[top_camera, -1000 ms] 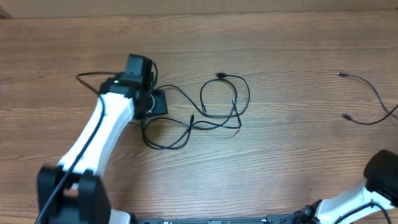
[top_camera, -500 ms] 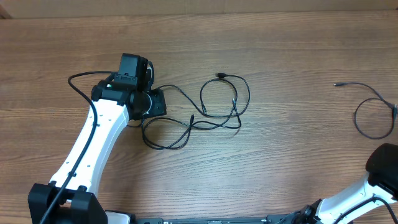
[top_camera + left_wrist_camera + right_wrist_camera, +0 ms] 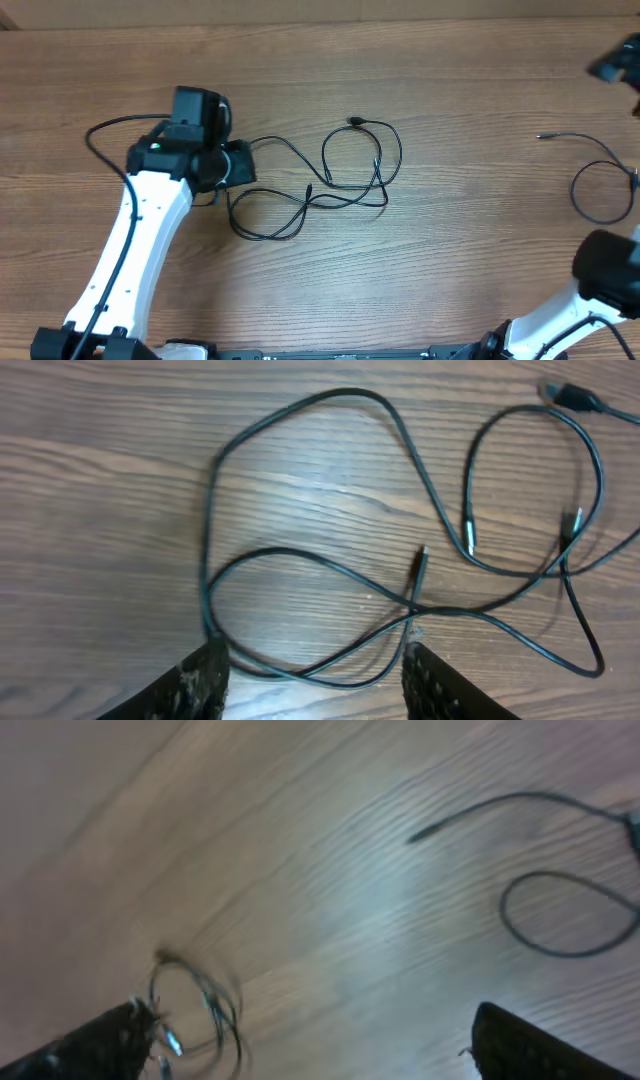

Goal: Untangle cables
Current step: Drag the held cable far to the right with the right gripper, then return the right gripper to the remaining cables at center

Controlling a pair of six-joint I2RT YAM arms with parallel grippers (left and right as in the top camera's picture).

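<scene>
A tangle of thin black cables (image 3: pixel 345 175) lies in the middle of the wooden table, with loops crossing one another and small plugs at the ends. My left gripper (image 3: pixel 240 163) hovers at the tangle's left end. In the left wrist view its fingers (image 3: pixel 205 680) stand apart over the table, and one cable loop (image 3: pixel 330 665) lies between them untouched. A single cable (image 3: pixel 600 190) lies curled on its own at the far right. My right gripper (image 3: pixel 618 60) is high at the back right. Its jaws (image 3: pixel 310 1020) are wide open and hold nothing.
The table's far edge (image 3: pixel 320 22) runs along the top of the overhead view. The white left arm (image 3: pixel 130 250) crosses the table's near left part. The right arm's base link (image 3: pixel 600 280) sits at the near right corner.
My right gripper opened and let go of the single cable, which settled into a loop at the right. The right arm swung back and to the left. My left gripper slid slightly left.
</scene>
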